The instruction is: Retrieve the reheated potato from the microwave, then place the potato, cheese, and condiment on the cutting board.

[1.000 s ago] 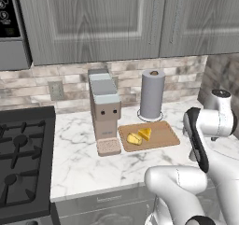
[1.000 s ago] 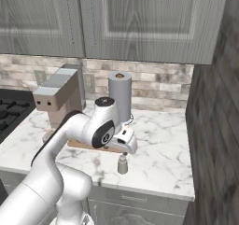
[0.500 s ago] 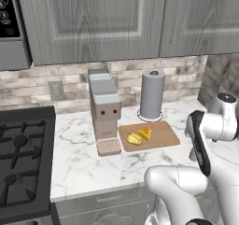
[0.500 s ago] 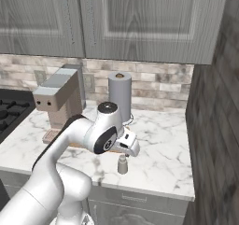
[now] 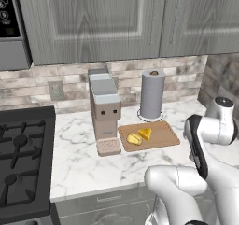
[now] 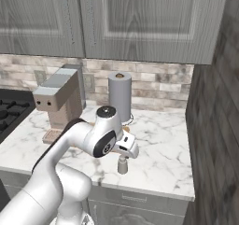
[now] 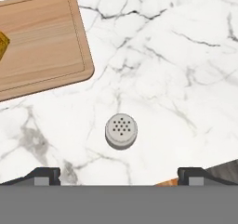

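The condiment, a small grey shaker (image 7: 121, 130) with a perforated top, stands upright on the marble counter right of the cutting board (image 7: 44, 46). My gripper (image 7: 120, 174) hangs open directly above it, one fingertip on each side and well apart from it. From the right base view the hand (image 6: 125, 150) hovers just over the shaker (image 6: 123, 165). On the tan board (image 5: 161, 134) lie the pale potato (image 5: 134, 138) and the orange cheese wedge (image 5: 145, 133), side by side. A corner of the microwave (image 5: 9, 30) shows at the upper left.
A boxy coffee machine (image 5: 105, 109) with a perforated tray stands left of the board, and a paper towel roll (image 5: 152, 94) stands behind it. The stove (image 5: 23, 158) is further left. A side wall (image 6: 214, 126) closes the counter on the right, and its front edge is close to the shaker.
The hand has come slightly lower over the shaker. The jaws stayed open; potato, cheese and shaker have not moved.
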Controlling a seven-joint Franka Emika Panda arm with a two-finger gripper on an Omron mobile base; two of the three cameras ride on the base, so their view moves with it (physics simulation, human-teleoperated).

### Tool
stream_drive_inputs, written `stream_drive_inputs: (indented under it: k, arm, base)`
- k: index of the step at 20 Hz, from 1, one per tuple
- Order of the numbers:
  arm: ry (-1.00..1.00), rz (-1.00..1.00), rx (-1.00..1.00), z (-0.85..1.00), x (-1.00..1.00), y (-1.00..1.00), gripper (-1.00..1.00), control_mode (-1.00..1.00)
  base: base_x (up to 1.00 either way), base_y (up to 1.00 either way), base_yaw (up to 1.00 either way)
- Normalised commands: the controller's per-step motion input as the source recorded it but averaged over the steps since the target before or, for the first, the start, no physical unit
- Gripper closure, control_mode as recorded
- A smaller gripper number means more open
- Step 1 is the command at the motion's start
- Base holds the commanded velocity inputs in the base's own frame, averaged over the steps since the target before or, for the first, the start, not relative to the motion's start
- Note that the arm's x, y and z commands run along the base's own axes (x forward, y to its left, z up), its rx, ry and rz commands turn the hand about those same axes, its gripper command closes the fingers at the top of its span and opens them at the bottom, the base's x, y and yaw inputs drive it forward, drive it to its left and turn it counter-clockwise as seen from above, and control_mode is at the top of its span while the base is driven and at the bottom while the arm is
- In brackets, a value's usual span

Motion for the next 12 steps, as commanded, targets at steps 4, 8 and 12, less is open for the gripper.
stream_drive_inputs:
  k: [4,8,12]
  arm:
    - [0.0,0.0,0.0,-0.13,0.16,0.0,-1.0,-1.0]
    - [0.01,0.0,0.0,-0.15,0.07,-0.02,-1.0,-1.0]
    - [0.06,0.0,0.0,-0.18,0.12,-0.06,-1.0,-1.0]
  base:
    - [0.0,0.0,0.0]
    - [0.0,0.0,0.0]
    - [0.0,0.0,0.0]
